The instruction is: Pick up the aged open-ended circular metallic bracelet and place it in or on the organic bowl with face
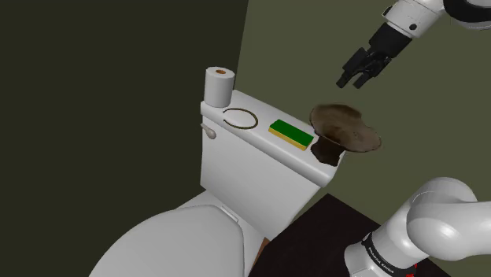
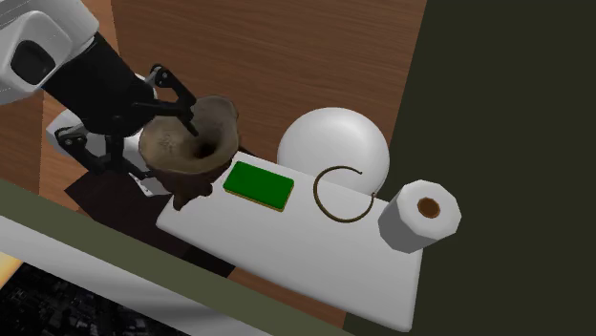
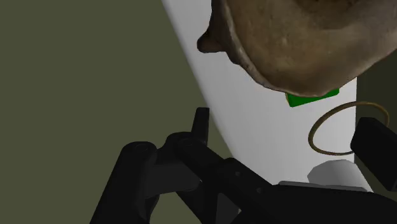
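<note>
— The white tank lid [image 1: 256,144] holds everything. Where's the bracelet [image 1: 240,119]?
— Flat on it, between the paper roll [image 1: 219,85] and green sponge [image 1: 290,134]. The gripper [image 1: 353,83], spread open and empty, hangs above the brown bowl [image 1: 346,130], so the ring lies past the sponge.

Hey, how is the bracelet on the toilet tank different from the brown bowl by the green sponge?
The bracelet is a thin ring with a gap; the bowl is a bulky, rough-skinned vessel. The bracelet lies flat on the tank lid; the bowl stands up from it. The bowl sits nearer the open end effector than the bracelet, which lies past the green sponge. Both are brownish and rest on the lid, unheld.
</note>
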Controlling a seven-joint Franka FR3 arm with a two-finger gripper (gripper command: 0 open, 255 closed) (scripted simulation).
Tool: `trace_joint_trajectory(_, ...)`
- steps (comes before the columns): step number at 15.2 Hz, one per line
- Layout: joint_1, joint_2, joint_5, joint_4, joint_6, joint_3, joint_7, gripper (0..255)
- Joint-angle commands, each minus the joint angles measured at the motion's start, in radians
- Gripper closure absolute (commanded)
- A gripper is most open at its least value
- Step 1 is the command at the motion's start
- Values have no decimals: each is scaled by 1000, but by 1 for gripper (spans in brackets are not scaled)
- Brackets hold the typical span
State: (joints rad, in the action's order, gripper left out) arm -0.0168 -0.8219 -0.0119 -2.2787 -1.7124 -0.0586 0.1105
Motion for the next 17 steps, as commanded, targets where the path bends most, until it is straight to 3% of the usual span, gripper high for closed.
trace_joint_trajectory(1, 0, 0, 0, 0, 0, 0, 0, 0)
trace_joint_trajectory(10, -51, 220, 50, 31, -182, 175, 63, 0)
trace_joint_trajectory(17, -63, 426, 147, 103, -290, 315, 140, 0)
